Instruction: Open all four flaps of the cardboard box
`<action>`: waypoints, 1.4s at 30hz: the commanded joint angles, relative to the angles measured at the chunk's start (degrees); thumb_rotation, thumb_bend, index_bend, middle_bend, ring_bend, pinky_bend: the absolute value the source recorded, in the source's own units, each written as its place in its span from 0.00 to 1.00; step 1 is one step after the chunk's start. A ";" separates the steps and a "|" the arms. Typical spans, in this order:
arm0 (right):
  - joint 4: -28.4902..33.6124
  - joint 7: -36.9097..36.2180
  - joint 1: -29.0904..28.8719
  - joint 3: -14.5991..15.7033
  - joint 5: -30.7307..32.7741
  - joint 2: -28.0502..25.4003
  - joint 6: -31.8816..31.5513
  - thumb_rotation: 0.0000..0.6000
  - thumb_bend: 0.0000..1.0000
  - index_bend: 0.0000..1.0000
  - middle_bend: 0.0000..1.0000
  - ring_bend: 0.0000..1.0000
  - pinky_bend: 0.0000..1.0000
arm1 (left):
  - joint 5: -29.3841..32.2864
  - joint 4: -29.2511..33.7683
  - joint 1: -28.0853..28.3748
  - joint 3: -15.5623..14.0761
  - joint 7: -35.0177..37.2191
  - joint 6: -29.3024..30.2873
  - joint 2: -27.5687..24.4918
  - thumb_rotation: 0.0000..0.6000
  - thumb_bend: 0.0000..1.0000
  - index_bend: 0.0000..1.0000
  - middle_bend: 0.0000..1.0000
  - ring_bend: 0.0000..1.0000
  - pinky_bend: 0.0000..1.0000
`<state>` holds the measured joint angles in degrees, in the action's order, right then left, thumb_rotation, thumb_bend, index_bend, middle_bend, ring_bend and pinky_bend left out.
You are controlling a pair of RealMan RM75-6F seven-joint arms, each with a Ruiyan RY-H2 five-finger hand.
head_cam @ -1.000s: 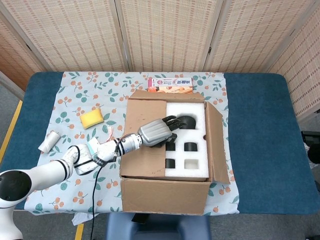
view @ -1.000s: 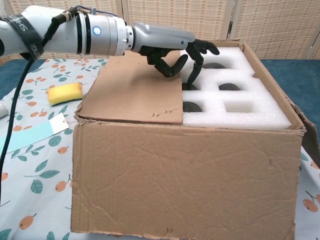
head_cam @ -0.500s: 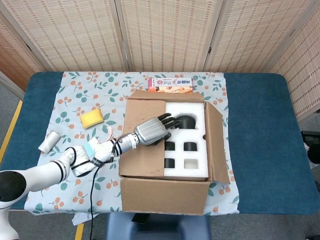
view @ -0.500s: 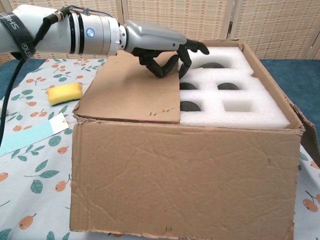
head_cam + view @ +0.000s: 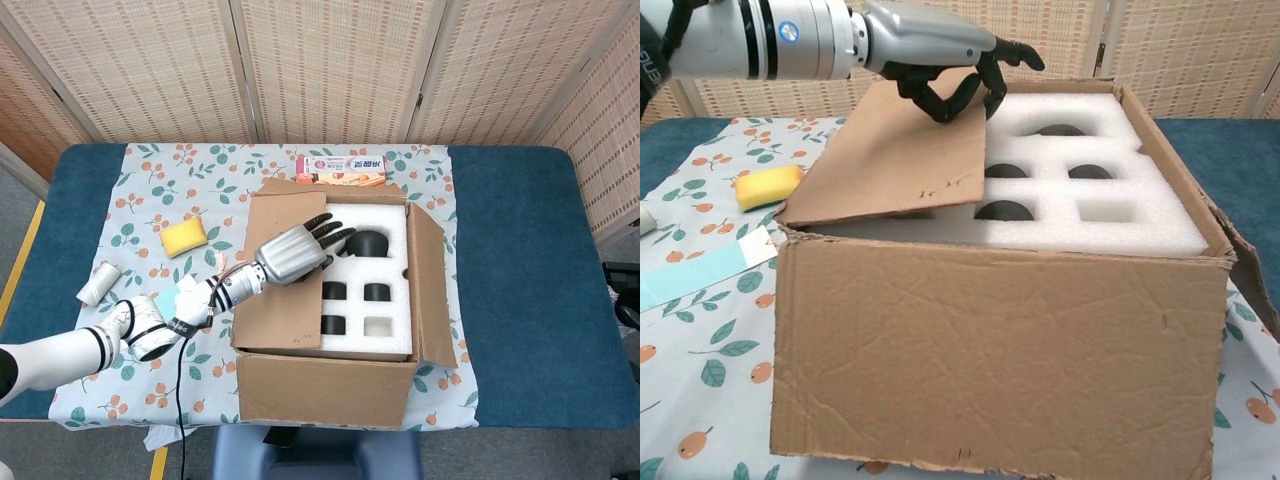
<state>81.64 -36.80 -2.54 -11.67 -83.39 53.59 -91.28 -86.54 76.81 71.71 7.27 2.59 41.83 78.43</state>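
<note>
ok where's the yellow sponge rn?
In the head view the yellow sponge lies on the floral tablecloth, left of the cardboard box and beyond the left hand.

The robot's left hand (image 5: 291,253) has a smooth silver-grey shell over its back, and its fingers (image 5: 992,66) are black and segmented. Behind the hand sits a cylindrical white wrist section (image 5: 770,40) ringed with black bands, carrying a small round blue mark. Further back, the left arm (image 5: 95,343) is glossy white with black rings at its joints. A thin black cable (image 5: 181,398) runs alongside the arm and hangs down from it.
</note>
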 commanded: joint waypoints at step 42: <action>0.97 3.74 -4.25 1.42 0.50 -0.52 8.29 0.63 0.22 0.17 0.00 0.00 0.00 | 14.86 12.20 -9.77 5.83 -31.50 12.74 -12.23 1.00 1.00 0.48 0.00 0.00 0.00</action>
<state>82.58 -33.21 -6.46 -10.29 -83.09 53.12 -83.39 -71.69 88.94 62.14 12.97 -29.01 54.33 66.41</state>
